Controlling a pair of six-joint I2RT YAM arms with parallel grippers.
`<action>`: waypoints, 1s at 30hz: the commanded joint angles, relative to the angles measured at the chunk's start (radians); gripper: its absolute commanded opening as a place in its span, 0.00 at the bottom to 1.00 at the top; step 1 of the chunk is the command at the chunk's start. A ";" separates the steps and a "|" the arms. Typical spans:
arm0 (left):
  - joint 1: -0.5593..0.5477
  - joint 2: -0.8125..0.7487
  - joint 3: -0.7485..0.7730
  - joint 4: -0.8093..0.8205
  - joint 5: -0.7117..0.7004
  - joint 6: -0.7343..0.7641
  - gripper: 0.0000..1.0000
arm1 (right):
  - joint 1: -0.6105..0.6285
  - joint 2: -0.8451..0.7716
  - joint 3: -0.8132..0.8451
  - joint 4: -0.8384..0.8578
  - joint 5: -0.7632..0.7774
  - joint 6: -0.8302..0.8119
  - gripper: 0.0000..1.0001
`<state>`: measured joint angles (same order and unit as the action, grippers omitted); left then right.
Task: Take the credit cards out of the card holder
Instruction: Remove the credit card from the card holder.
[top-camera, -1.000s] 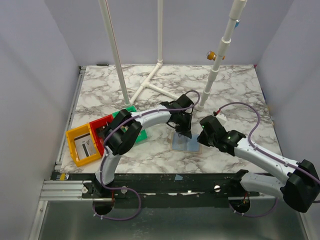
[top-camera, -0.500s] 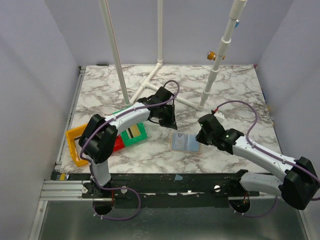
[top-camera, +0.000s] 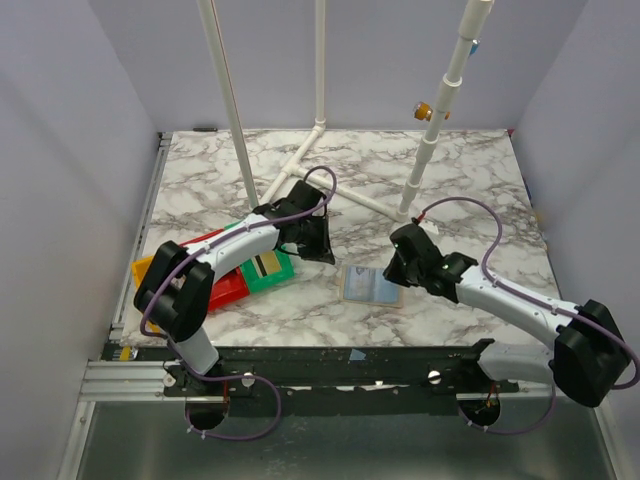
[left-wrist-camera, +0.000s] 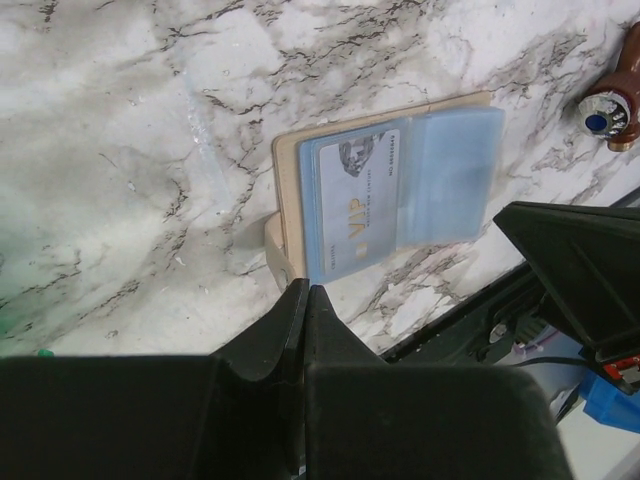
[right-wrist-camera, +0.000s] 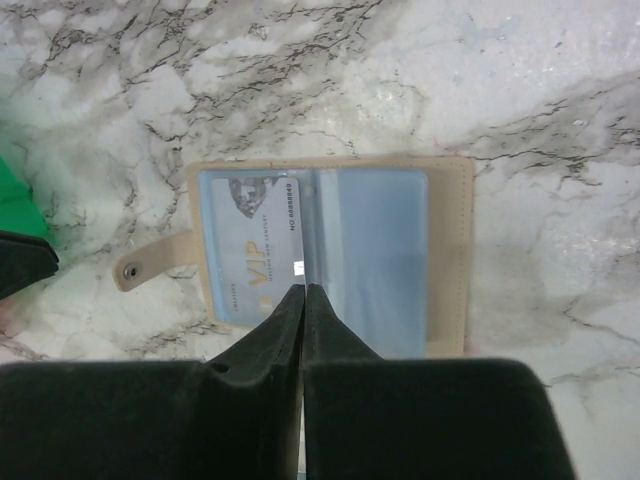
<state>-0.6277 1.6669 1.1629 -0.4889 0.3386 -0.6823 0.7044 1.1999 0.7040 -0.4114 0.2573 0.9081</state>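
The card holder (top-camera: 371, 286) lies open on the marble, a beige sleeve with pale blue clear pockets. It shows in the left wrist view (left-wrist-camera: 395, 190) and the right wrist view (right-wrist-camera: 445, 250). A pale blue credit card (right-wrist-camera: 250, 250) marked VIP sits in one pocket and also shows in the left wrist view (left-wrist-camera: 350, 200). My left gripper (top-camera: 322, 252) is shut and empty, left of the holder. My right gripper (top-camera: 392, 272) is shut and empty, over the holder's right edge, fingertips (right-wrist-camera: 303, 292) at the centre fold. A striped card (top-camera: 263, 266) lies in the green bin.
The green bin (top-camera: 284, 271), red bin (top-camera: 226, 290) and yellow bin (top-camera: 143, 270) stand at the left, partly under the left arm. White pipe posts (top-camera: 425, 150) and a pipe foot (top-camera: 300, 160) stand at the back. The table's front edge is near the holder.
My left gripper has pulled back from over the holder to the left, toward the green bin. My right gripper has edged left toward the holder. The holder has not moved.
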 joint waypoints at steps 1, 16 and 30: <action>0.010 -0.038 -0.024 0.026 -0.031 0.014 0.00 | -0.004 0.046 0.036 0.050 -0.041 -0.028 0.08; 0.031 -0.086 -0.087 0.038 -0.031 0.018 0.00 | 0.115 0.263 0.163 0.039 0.039 -0.064 0.64; 0.048 -0.108 -0.112 0.050 -0.019 0.024 0.00 | 0.214 0.424 0.261 -0.065 0.151 -0.050 0.61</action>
<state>-0.5865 1.5909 1.0595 -0.4564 0.3256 -0.6758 0.9047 1.5974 0.9401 -0.4290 0.3496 0.8536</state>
